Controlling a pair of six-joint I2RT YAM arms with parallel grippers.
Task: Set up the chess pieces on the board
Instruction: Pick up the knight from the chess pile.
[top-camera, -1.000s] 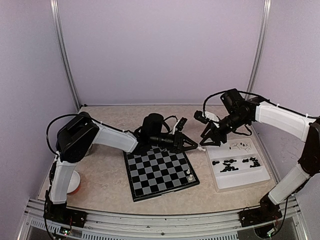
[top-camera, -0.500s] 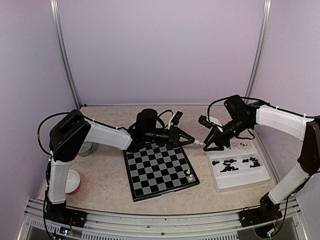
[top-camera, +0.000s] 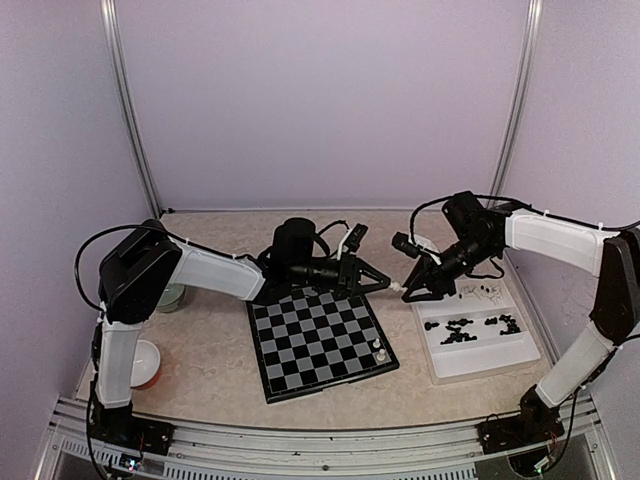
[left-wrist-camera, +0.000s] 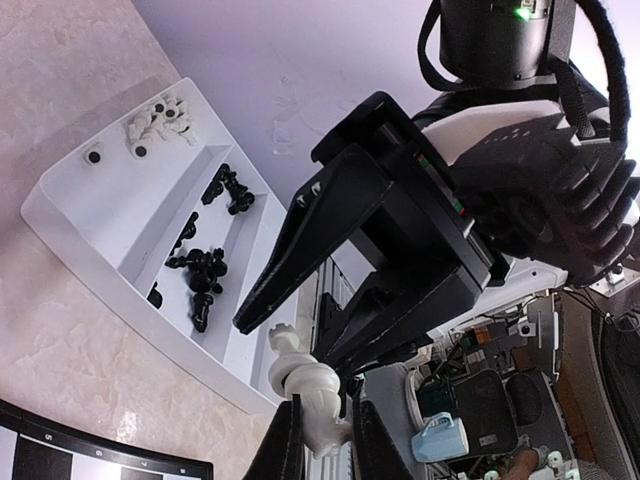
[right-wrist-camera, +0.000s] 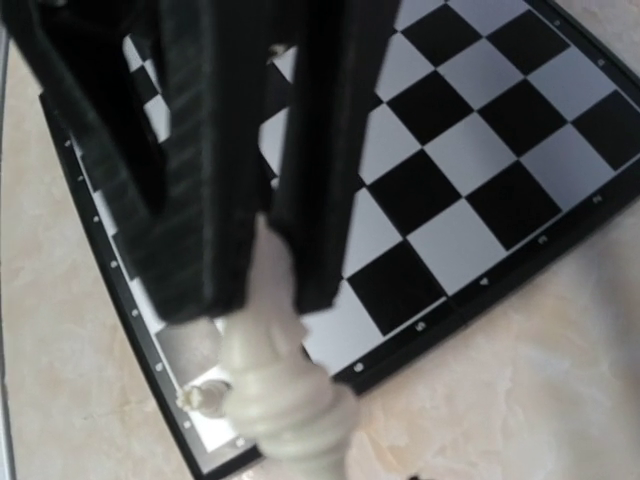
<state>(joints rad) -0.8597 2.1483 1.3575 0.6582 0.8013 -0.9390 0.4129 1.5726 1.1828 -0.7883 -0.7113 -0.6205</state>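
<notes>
- Grips one cream-white chess piece (left-wrist-camera: 305, 385) by its lower part in the left pincer (left-wrist-camera: 328, 412), jaws nearly closed on it.
- Holds that piece in the air, seemingly over the worktop (top-camera: 210, 350) between the far right corner of the board (top-camera: 320, 345) and the white tray (top-camera: 480, 362), touching neither.
- Has barely moved the right pincer (right-wrist-camera: 258, 290) within the last second; both pincers now meet tip to tip.
- Straddles the piece's upper part with the right pincer's jaws, partly open; cannot tell whether already clamped.
- Reads as a mid-air handover or regrip before placing.
- Leaves the board nearly bare: two white pieces (top-camera: 378, 350) on near right squares, with black pieces (top-camera: 460, 330) and more white pieces (top-camera: 485, 292) lying in the tray.
- Calls for keeping one grip firm until the other is sure, or risks a drop.
</notes>
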